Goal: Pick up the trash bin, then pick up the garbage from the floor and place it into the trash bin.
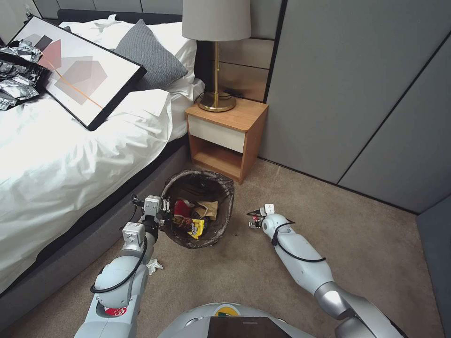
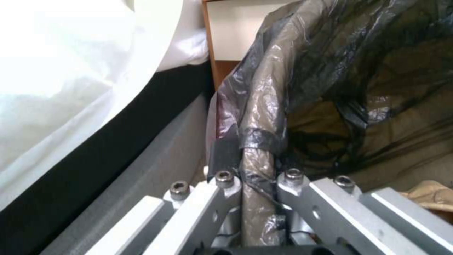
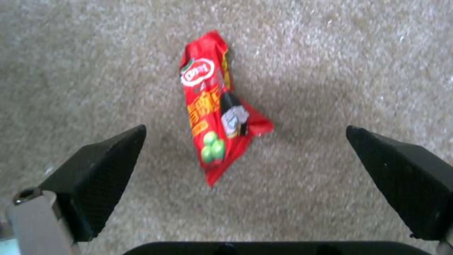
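Where it reaches the near-left rim of the trash bin (image 1: 221, 185), left tool (image 2: 258, 198) — clamped on that rim, bag liner pinched between the fingers (image 2: 222, 198). Bin tilted toward the robot, held up off the carpet (image 1: 357, 244) in front of the nightstand (image 1: 228, 138), just beside the bed frame. Inside the bin: garbage — red packet (image 1: 181, 207), brown paper bag (image 1: 209, 209), yellow wrapper (image 1: 197, 227).

Right tool (image 3: 245, 148) — spread wide, empty, low over the carpet just to the right of the bin, apart from it. Between its black pads (image 3: 101, 163) in the right wrist view: red snack packet (image 3: 214, 109) with white logo and green dots, lying on the carpet, touching neither pad.

Further out: small white scrap (image 1: 154, 266) on the carpet beside the left arm. Lamp (image 1: 216, 51) on the nightstand. Framed picture (image 1: 77, 65) and grey cushion (image 1: 150, 54) on the bed; shiny wrappers (image 1: 16, 75) at the bed's far left edge.
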Robot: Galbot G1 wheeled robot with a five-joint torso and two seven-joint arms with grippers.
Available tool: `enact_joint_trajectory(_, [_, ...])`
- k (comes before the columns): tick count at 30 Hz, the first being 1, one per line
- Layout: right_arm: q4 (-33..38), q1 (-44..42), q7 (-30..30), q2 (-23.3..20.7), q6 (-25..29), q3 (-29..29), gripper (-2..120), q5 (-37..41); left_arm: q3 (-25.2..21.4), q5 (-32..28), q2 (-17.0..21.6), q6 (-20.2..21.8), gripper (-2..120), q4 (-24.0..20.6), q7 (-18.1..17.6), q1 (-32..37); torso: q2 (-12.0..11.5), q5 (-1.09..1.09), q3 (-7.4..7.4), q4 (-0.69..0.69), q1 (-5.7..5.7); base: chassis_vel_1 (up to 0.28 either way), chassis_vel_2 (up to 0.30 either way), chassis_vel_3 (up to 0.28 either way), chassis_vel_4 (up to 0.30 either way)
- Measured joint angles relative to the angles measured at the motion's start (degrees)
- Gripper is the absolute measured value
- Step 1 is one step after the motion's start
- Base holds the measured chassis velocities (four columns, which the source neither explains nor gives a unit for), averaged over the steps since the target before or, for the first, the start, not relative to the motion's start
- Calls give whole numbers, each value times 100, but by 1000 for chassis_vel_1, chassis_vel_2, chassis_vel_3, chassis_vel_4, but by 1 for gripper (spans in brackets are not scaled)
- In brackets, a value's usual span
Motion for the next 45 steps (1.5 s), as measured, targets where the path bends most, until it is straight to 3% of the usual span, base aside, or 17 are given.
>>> enact_joint_trajectory(26, [-1127,380,-358,388,366,112,100,-606,-71,-27,18,26,2,-91,-1,27,2,-6,-2,-4,-1,0,0,0,0])
enact_joint_trajectory(28, [-1212,392,-380,419,400,135,100,-655,-71,-28,18,26,2,-91,0,28,2,-6,-2,-2,-1,0,0,0,0])
enact_joint_trajectory(29, [-1282,397,-400,435,457,150,99,-696,-72,-30,16,26,2,-91,2,27,2,-2,-2,6,-1,0,0,0,0])
enact_joint_trajectory(31, [-1383,408,-484,460,525,159,98,-773,-75,-30,14,23,2,-90,-1,24,3,-5,-2,5,-1,0,0,0,0])
enact_joint_trajectory(36, [-1445,403,-539,480,577,166,98,-814,-93,-34,14,24,2,-75,0,22,3,-3,-2,-1,-1,0,0,0,0])
enact_joint_trajectory(45, [-1233,264,-466,425,503,179,95,-804,-109,-42,10,23,2,-2,2,-25,0,6,0,6,-1,0,0,0,0])
